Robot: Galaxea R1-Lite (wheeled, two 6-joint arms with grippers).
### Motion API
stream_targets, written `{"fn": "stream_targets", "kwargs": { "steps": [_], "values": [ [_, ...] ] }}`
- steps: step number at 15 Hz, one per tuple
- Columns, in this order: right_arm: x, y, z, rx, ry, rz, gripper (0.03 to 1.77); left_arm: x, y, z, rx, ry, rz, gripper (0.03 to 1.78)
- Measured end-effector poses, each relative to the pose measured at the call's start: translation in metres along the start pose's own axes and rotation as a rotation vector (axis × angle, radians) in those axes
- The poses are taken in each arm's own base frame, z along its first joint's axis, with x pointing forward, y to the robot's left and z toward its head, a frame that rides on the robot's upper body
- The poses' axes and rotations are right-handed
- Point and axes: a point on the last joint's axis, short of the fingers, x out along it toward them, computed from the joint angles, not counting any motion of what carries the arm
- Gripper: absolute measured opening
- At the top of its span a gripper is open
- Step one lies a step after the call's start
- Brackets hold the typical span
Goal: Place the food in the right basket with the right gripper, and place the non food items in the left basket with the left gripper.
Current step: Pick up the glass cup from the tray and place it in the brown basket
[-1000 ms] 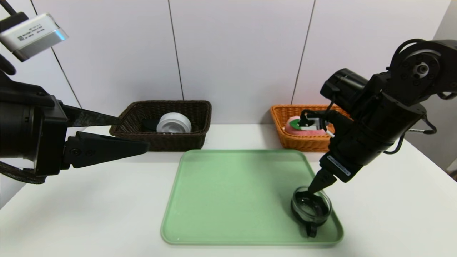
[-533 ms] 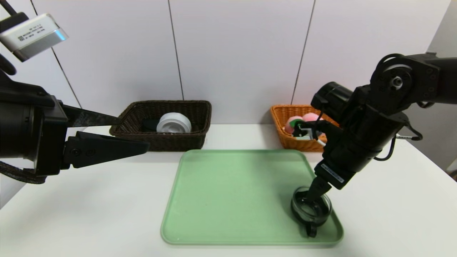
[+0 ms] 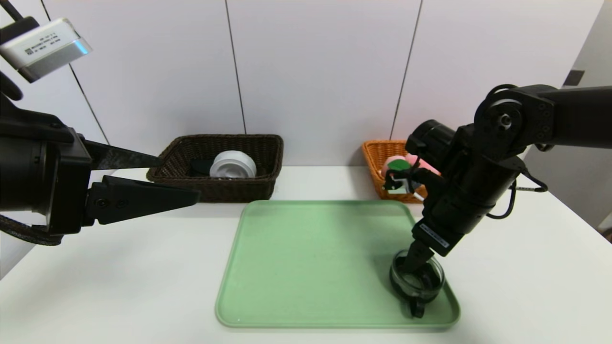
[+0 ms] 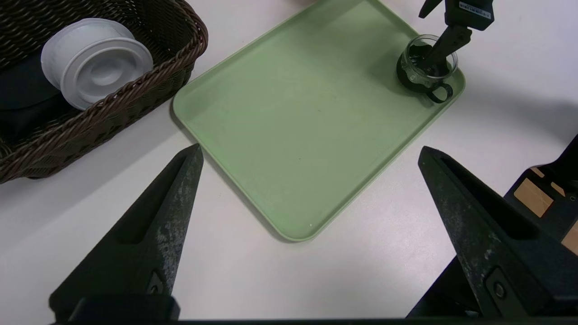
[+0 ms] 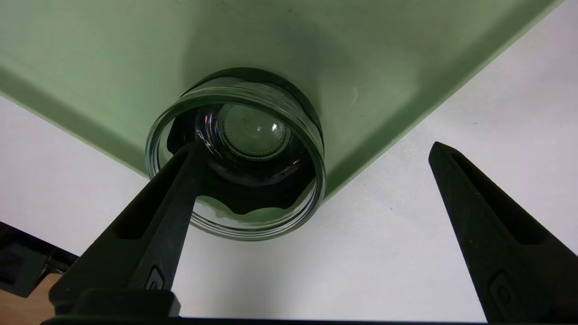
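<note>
The clear glass cup (image 3: 417, 282) (image 4: 426, 67) (image 5: 235, 153) with a black handle stands on the near right corner of the green tray (image 3: 311, 263). My right gripper (image 3: 418, 258) (image 5: 311, 146) is open, with one finger dipped inside the cup and the other outside it over the white table. The pink peach (image 3: 399, 165) lies in the orange basket (image 3: 377, 153). The white round container (image 3: 233, 165) (image 4: 97, 58) and black pouch (image 3: 200, 167) lie in the dark brown basket (image 3: 267, 143). My left gripper (image 3: 179, 177) (image 4: 310, 150) hangs open and empty at the left.
Both baskets stand along the back wall behind the tray. The right arm's body partly covers the orange basket. The table top carries on below the tray, and bare white table lies on either side of it.
The right arm has swung left and down, and its finger has sunk deeper into the glass cup. The left arm and the cup have not moved.
</note>
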Motion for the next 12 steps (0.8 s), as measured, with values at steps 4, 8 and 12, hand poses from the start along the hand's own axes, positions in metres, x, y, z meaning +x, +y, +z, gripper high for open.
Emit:
{"fn": "stream_targets", "kwargs": {
  "steps": [4,8,12],
  "values": [
    [-0.0074,-0.0020,-0.0031,0.008,-0.017,-0.006,1.70,0.0025,0.0009,0.0019,0.002,-0.012,0.000,1.69],
    [-0.0063,-0.0009,-0.0044,0.007,-0.010,-0.004,1.70,0.0041,0.0014,0.0018,0.002,-0.010,0.000,1.69],
    [0.0004,0.0005,-0.0014,0.000,0.006,0.001,1.70,0.0062,0.0018,-0.0008,0.001,-0.002,-0.003,1.69]
  ]
}}
